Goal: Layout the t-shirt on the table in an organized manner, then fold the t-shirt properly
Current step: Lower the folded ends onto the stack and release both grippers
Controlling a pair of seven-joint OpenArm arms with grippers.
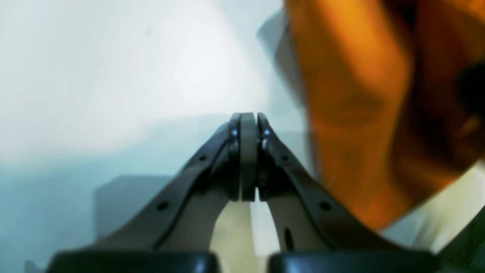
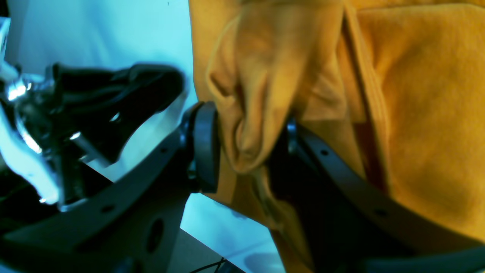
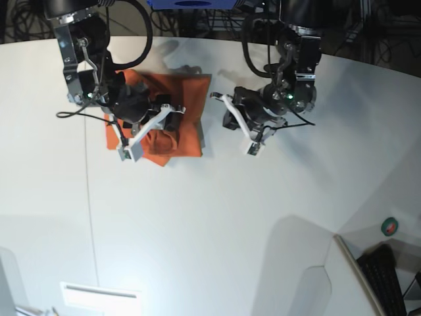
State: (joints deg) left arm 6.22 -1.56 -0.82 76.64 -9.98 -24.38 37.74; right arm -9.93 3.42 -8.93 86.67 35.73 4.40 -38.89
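Note:
The orange t-shirt (image 3: 191, 99) lies bunched in a rough rectangle at the back left of the white table (image 3: 197, 217). My right gripper (image 3: 172, 118) is down on it, and in the right wrist view its fingers (image 2: 204, 148) are partly open around a gathered fold of the orange cloth (image 2: 257, 94). My left gripper (image 3: 220, 102) hovers just to the right of the shirt. In the left wrist view its pads (image 1: 248, 151) are pressed together and empty, with the blurred t-shirt (image 1: 352, 94) off to the right.
A thin seam line (image 3: 85, 197) runs down the table's left part. A grey side surface (image 3: 309, 276) and a dark keyboard (image 3: 388, 276) sit at the lower right, with a small green and red disc (image 3: 390, 226) near them. Cables hang behind the table's far edge.

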